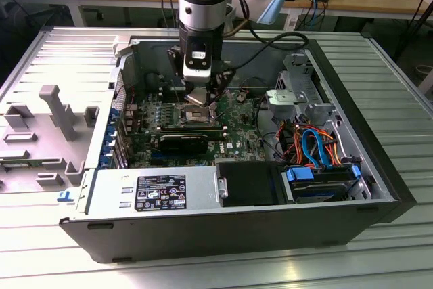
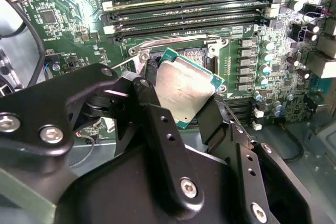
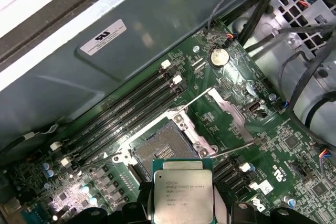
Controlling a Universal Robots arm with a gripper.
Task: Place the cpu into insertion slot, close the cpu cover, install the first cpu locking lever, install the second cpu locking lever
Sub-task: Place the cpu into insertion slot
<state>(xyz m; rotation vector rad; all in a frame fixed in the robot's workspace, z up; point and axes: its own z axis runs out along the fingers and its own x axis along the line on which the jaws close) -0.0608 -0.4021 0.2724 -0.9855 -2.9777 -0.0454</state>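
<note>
Cpu (image 2: 186, 82) is pinched at opposite edges by the jaws of the gripper (image 2: 182, 98), hanging just over the insertion slot (image 3: 165, 150) and not seated, the cpu cover (image 3: 228, 111) swung open beside it. From the exterior view's left, a grey plastic fixture (image 1: 54, 109) lies on the worktop (image 1: 392, 99), then the open computer case (image 1: 203, 235) with its green motherboard (image 1: 237, 126), then blue and orange cables (image 1: 314, 147) at the exterior view's right.

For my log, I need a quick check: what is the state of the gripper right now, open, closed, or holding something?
Gripper: shut on the cpu, which is not yet in the insertion slot.
</note>
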